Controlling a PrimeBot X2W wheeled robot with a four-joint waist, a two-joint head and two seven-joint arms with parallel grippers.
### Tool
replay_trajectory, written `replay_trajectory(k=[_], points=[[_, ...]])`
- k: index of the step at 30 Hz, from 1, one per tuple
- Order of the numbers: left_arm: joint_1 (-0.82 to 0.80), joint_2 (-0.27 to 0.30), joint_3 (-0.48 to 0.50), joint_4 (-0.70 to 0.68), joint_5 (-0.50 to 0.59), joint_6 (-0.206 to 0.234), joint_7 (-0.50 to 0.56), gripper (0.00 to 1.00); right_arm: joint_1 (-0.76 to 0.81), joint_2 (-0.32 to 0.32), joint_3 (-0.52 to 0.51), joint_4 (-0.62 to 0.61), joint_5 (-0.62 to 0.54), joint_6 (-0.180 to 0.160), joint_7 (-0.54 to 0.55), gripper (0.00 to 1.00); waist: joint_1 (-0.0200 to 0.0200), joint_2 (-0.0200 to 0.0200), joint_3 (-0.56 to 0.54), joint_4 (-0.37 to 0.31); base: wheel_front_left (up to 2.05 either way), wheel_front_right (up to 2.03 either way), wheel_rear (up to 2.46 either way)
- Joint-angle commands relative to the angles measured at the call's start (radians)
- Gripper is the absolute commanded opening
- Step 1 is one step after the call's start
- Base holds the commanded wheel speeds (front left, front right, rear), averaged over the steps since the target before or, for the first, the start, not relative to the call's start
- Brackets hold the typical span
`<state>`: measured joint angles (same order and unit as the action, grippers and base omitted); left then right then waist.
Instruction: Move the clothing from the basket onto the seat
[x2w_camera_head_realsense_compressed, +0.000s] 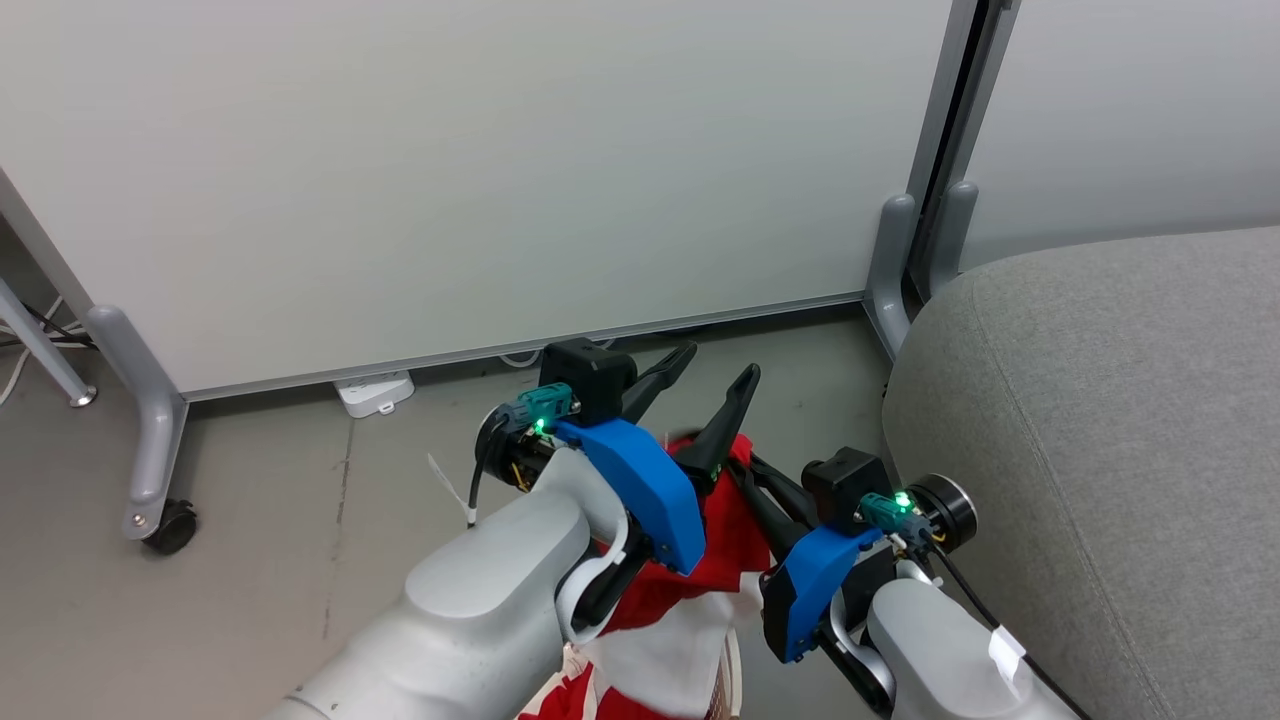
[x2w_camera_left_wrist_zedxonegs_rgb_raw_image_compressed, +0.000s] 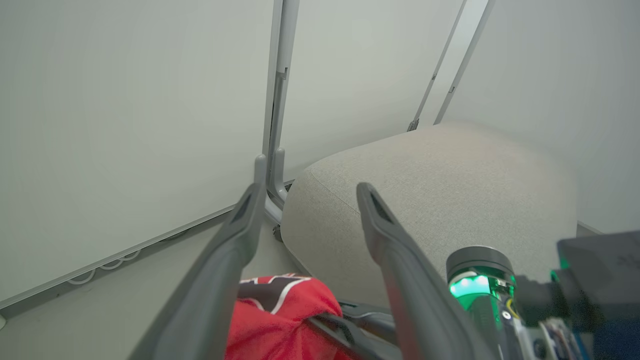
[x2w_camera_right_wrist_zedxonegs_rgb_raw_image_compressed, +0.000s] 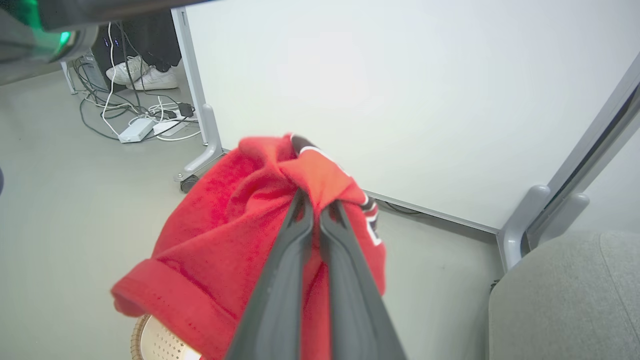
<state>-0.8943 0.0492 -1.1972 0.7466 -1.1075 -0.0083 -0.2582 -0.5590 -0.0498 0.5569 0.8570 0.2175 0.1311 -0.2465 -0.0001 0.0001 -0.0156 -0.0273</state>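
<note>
Pinching one red garment (x2w_camera_right_wrist_zedxonegs_rgb_raw_image_compressed: 215, 240): right claw (x2w_camera_right_wrist_zedxonegs_rgb_raw_image_compressed: 316, 200) | left claw (x2w_camera_left_wrist_zedxonegs_rgb_raw_image_compressed: 310, 195) spread | one seat (x2w_camera_left_wrist_zedxonegs_rgb_raw_image_compressed: 450, 190)

Two hands (x2w_camera_head_realsense_compressed: 720, 360) (x2w_camera_right_wrist_zedxonegs_rgb_raw_image_compressed: 316, 205), one red clothing bundle (x2w_camera_right_wrist_zedxonegs_rgb_raw_image_compressed: 215, 240), one basket (x2w_camera_right_wrist_zedxonegs_rgb_raw_image_compressed: 150, 342), one seat (x2w_camera_head_realsense_compressed: 1100, 420).

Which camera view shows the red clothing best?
The right wrist view: the red clothing hangs there, pinched by the shut right gripper. The head view shows red and white folds partly hidden behind the arms; the left wrist view shows a small bunch at the bottom edge.
</note>
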Motion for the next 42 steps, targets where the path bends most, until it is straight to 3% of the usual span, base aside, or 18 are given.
replay_trajectory(k=[1,12,18,28,42], points=[[0.023,0.011,0.029,-0.008,0.031,-0.008,-0.007,1.0,-0.016,-0.001,-0.008,-0.002,-0.007,-0.001,-0.008,0.0,0.0001,-0.0001,0.0,0.001,0.0,0.0,0.0],[0.31,0.123,0.307,-0.23,0.359,-0.001,-0.007,1.0,0.005,-0.001,-0.069,-0.014,-0.05,-0.001,-0.017,0.0,0.0001,-0.0001,0.007,0.015,0.0,0.0,0.0],[0.461,0.147,0.45,-0.32,0.51,-0.019,-0.007,1.0,0.01,-0.001,-0.098,-0.032,-0.065,-0.001,-0.019,0.0,0.0001,-0.0001,0.013,0.019,0.0,0.0,0.0],[0.665,0.118,0.666,-0.397,0.686,-0.076,-0.008,1.0,0.013,-0.001,-0.122,-0.057,-0.08,-0.001,-0.02,0.0,0.0001,-0.0001,0.02,0.02,0.0,0.0,0.0],[0.727,0.066,0.783,-0.395,0.784,-0.117,-0.008,1.0,0.02,-0.001,-0.136,-0.065,-0.089,-0.001,-0.021,0.0,0.0001,-0.0001,0.025,0.022,0.0,0.0,0.0]])
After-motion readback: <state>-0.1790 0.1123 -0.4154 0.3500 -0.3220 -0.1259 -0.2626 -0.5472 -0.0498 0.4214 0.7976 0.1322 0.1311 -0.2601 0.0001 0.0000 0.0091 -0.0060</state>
